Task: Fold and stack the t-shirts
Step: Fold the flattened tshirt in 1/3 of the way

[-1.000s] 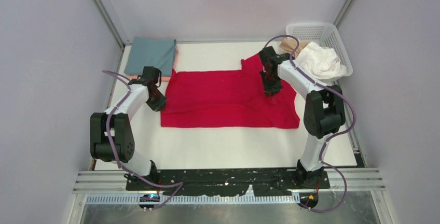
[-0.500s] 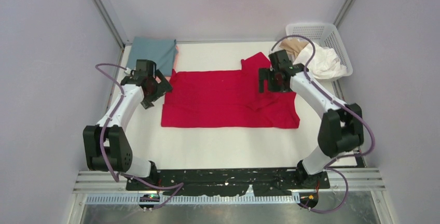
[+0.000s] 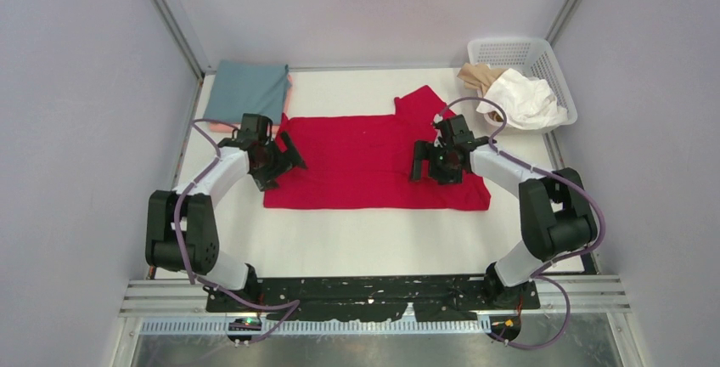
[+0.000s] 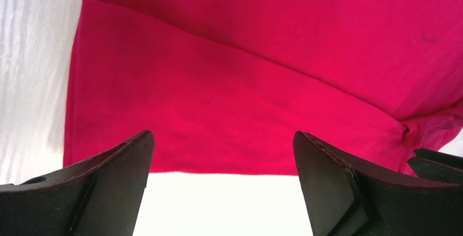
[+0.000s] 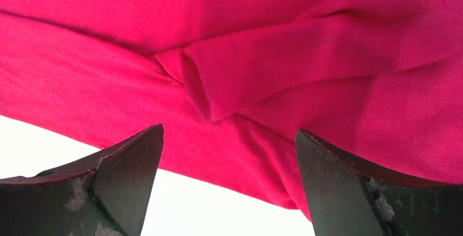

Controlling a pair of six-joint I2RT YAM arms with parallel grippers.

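On white table (image 3: 357,239), red t-shirt (image 3: 357,159) half-folded, lilac-grey walls (image 3: 365,10), left gripper (image 4: 223,135), right gripper (image 5: 229,131) both wide, empty.

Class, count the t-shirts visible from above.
5: red shirt spread mid-table; grey-teal shirt folded far left atop salmon pink shirt; white shirt and beige shirt in the basket. More may hide underneath.

Soft matt red cloth t-shirt (image 3: 365,163), white matt bench (image 3: 365,239), white plastic basket (image 3: 518,51) with lattice walls, right claw (image 5: 228,131) dull black, scuffed with pale marks
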